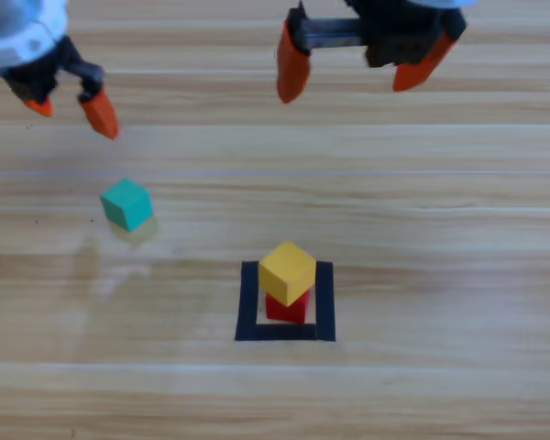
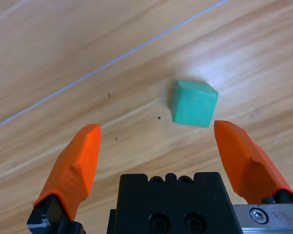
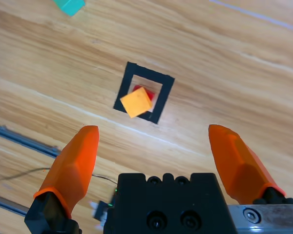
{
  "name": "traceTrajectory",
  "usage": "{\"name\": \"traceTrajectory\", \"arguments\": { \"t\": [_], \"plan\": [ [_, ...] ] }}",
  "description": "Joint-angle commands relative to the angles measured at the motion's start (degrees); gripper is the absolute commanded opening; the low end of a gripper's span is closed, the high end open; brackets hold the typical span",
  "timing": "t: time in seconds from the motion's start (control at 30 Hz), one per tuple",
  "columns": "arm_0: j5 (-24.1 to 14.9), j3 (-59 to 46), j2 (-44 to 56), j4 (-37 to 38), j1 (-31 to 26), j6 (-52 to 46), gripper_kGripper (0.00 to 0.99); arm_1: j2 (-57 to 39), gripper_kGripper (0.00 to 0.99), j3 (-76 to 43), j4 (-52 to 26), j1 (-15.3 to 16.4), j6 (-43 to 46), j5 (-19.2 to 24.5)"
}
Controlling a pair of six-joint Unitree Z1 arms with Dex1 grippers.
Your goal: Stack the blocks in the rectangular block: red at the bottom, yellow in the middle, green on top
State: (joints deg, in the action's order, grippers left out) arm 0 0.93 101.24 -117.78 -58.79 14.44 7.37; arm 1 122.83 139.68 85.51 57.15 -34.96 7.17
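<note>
The green (image 1: 126, 203) cube is sitting alone on the table (image 1: 440, 229) at the left, well apart from the black outline (image 1: 247, 302), where the yellow (image 1: 287, 270) cube is already resting on the red (image 1: 287, 309), turned a little off square with it. What the next move hangs on is which arm is nearer the green: the left gripper (image 1: 71, 107) is hanging just up-picture of it, near the top left corner, while the right gripper (image 1: 357, 69) is waiting at the top edge, up-picture of the stack and well away from the green. In the left wrist view the left gripper's jaws are standing wide apart and holding nothing, and the green (image 2: 193, 103) is lying ahead of them, off to the side of the right-hand jaw rather than centred in the gap, with a flat face turned toward the camera. The right gripper's jaws are also spread wide and empty, looking down at the stack. By my reading, the left arm is the one placed to take the green, and it needs to shift sideways but hardly turn its wrist to meet flat faces, not corners.
</note>
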Motion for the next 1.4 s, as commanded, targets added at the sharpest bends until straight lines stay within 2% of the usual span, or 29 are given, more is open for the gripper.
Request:
{"name": "traceTrajectory", "arguments": {
  "t": [0.03,0.13,0.2,0.3,0.43,0.5,0.63,0.97,1.07,1.17,1.23,1.3,1.4],
  "plan": [
    [-5.0,1.1,-10.4,1.2,7.6,-3.9,0.988,-0.5,0.990,-10.2,-0.9,0.2,7.6,5.6],
    [-6.3,0.7,-13.1,1.9,8.8,-5.1,0.988,-5.9,0.990,-20.2,-6.9,-1.9,11.2,5.5],
    [-6.7,0.4,-14.0,2.3,9.3,-5.5,0.985,-14.1,0.990,-33.0,-16.8,-3.4,14.2,3.5],
    [-6.7,-1.0,-14.1,3.6,9.6,-5.7,0.973,-32.7,0.990,-60.3,-41.6,-5.6,21.2,-3.0],
    [-6.7,-1.4,-14.5,4.2,9.6,-5.9,0.959,-46.8,0.990,-78.0,-56.4,-5.9,27.3,-4.0],
    [-6.7,-1.6,-14.5,4.2,9.5,-5.9,0.957,-49.4,0.990,-80.8,-58.8,-5.9,29.2,-3.2],
    [-6.6,-2.9,-12.9,4.3,8.4,-5.3,0.957,-49.7,0.990,-81.8,-57.8,-6.0,38.6,-3.2],
    [-5.2,-6.3,-11.5,6.2,5.9,-3.5,0.956,-45.3,0.990,-81.8,-57.6,-6.0,41.0,-4.4],
    [-5.1,-7.6,-11.5,7.3,5.6,-3.3,0.877,-45.4,0.990,-81.8,-57.6,-6.0,40.9,-4.7],
    [-4.6,-8.4,-11.6,8.1,5.6,-3.3,0.730,-45.5,0.990,-81.8,-57.6,-6.0,40.8,-4.9],
    [-4.5,-8.3,-11.8,8.3,5.6,-3.4,0.538,-45.5,0.990,-81.9,-57.6,-6.0,40.6,-4.9],
    [-4.6,-8.0,-11.8,8.3,5.7,-3.7,0.279,-45.4,0.990,-81.9,-57.6,-6.0,40.5,-4.9],
    [-5.1,-7.9,-11.5,8.3,6.0,-4.3,0.187,-45.2,0.990,-81.8,-57.6,-6.0,40.0,-4.7]
  ]
}}
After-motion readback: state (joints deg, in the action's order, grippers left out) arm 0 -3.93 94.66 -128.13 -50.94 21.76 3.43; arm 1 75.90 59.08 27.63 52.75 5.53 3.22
